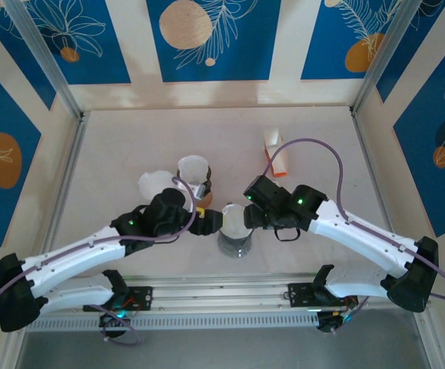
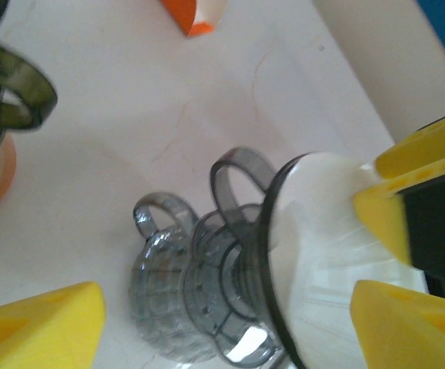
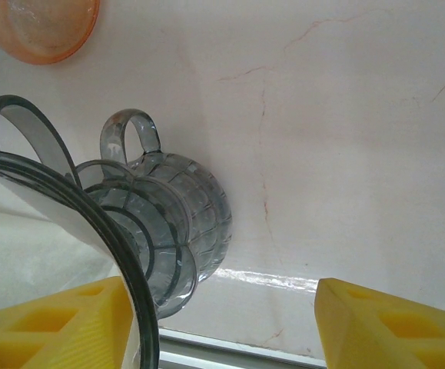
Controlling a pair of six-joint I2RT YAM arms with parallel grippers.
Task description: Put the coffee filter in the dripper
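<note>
Coffee filter (image 2: pixel 322 231) in dripper (image 2: pixel 230 288) (atop a grey mug (image 2: pixel 154 296)); left hand (image 1: pixel 209 225) apart — right hand (image 3: pixel 222 286) apart too.

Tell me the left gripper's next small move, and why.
Probably lift the left gripper straight up and clear: the white coffee filter already sits inside the dripper, this gripper is open, and the right gripper is at the rim.

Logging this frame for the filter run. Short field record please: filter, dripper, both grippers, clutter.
filter: white, inside the dripper
dripper: on glass mug, mid-table
left gripper: open, fingers at left side of dripper
right gripper: open, one finger at dripper rim
clutter: orange cup, orange-white pack, both further back
</note>
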